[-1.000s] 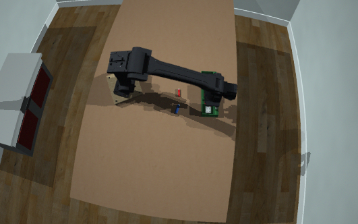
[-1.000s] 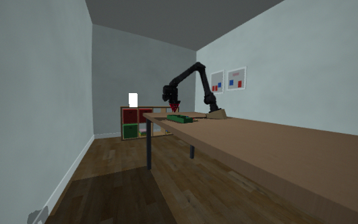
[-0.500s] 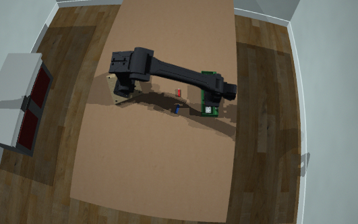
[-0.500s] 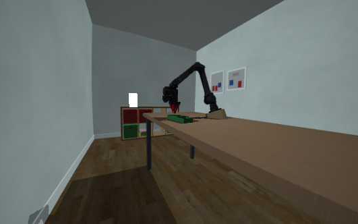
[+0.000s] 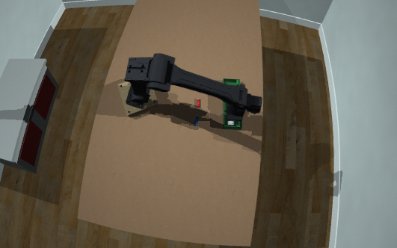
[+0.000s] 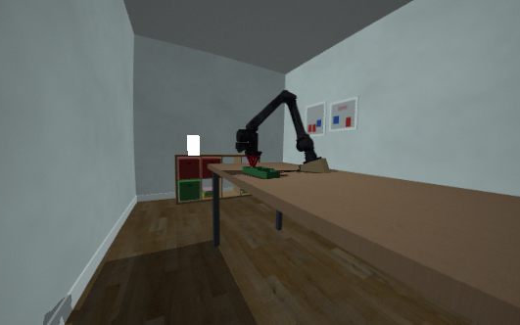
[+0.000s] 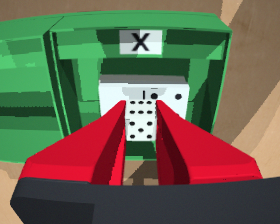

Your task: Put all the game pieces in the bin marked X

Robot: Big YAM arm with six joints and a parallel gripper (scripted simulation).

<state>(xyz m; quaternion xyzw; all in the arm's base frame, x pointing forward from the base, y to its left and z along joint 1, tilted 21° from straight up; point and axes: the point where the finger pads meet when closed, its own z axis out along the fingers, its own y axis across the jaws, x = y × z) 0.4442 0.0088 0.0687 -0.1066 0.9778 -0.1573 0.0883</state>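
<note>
A white die [image 7: 140,123] with black pips is gripped between the red fingers of the gripper [image 7: 141,117], whose jaws are drawn nearly together and are kept apart only by the die. In the wrist view the die is held above the green bin [image 7: 211,63], over the compartment whose far wall carries a grey label on which a black "X" [image 7: 140,42] is printed. On the floor of that compartment a white domino [image 7: 145,94] with black pips is seen lying flat, partly hidden behind the die. A neighbouring compartment is visible to the left, but its white label is cut off by the picture edge and cannot be read. In the top view a small red piece [image 5: 198,101] and a small blue piece [image 5: 197,119] are seen lying on the brown table [image 5: 157,168], near the bin and apart from each other. What kind of things these are cannot be told at that size.
</note>
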